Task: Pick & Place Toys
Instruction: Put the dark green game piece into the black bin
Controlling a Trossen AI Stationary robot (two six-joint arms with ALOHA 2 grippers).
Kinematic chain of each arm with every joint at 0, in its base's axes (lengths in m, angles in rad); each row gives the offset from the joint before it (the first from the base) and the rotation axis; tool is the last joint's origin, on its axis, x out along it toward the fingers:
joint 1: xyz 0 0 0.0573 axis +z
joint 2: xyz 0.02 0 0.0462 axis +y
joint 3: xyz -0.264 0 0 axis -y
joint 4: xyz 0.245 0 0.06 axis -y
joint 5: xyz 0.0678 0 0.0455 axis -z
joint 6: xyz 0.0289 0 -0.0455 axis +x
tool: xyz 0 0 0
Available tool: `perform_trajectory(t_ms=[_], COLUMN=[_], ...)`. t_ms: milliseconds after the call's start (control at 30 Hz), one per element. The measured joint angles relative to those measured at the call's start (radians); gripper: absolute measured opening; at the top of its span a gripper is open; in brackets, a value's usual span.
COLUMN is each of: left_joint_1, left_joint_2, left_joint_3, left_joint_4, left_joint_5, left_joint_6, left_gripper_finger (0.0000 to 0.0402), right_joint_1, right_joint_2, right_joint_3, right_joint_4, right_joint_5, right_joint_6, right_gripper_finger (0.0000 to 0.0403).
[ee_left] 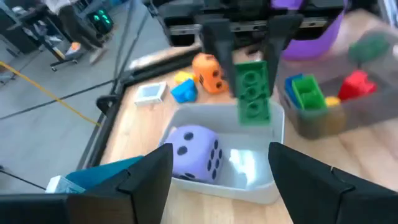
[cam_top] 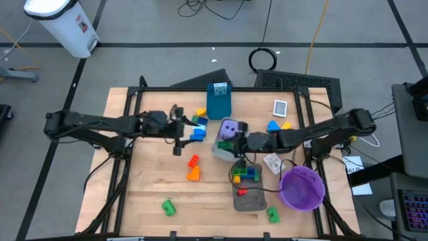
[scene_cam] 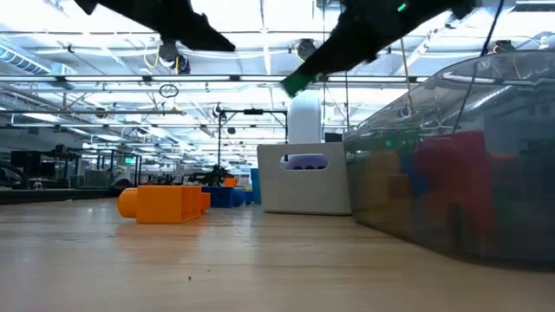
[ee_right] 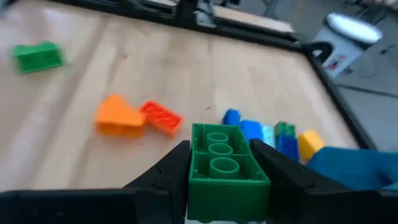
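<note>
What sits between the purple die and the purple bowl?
In the high view, the right hand, shut on a green brick, then a small card, lie between the die and the bowl.

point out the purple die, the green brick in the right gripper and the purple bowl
purple die [ee_left: 194, 152], left wrist view, its dotted front face
green brick [ee_right: 222, 163], right wrist view, its studded top
purple bowl [cam_top: 302, 189], high view, its inner floor

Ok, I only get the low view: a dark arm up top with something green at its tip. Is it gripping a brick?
Observer: Yes, the right hand is shut on a green brick.
Operator: What is under it?
Observer: A grey tray with a purple die lying in it.
Operator: And the other arm?
Observer: The left hand is open and empty, facing that tray.
</note>
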Motion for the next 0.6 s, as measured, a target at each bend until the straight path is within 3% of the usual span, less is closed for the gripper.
perform_trajectory(t_ms=[300,600], left_joint_1=[0.000,0.000], left_joint_2=[-0.062,-0.006], left_joint_3=[0.000,0.000], left_joint_4=[-0.022,-0.047], left_joint_5=[0.004,0.004], left_joint_6=[-0.055,-0.080], left_gripper_finger=[0.0271,0.0271], right_joint_1=[0.183,0.362], right_joint_2=[-0.213,-0.121], right_joint_3=[0.000,0.000], right_joint_4=[-0.288,-0.323], right_joint_5=[-0.050,-0.052], right_joint_6=[0.226,0.495], right_gripper_finger=[0.0133,0.0133])
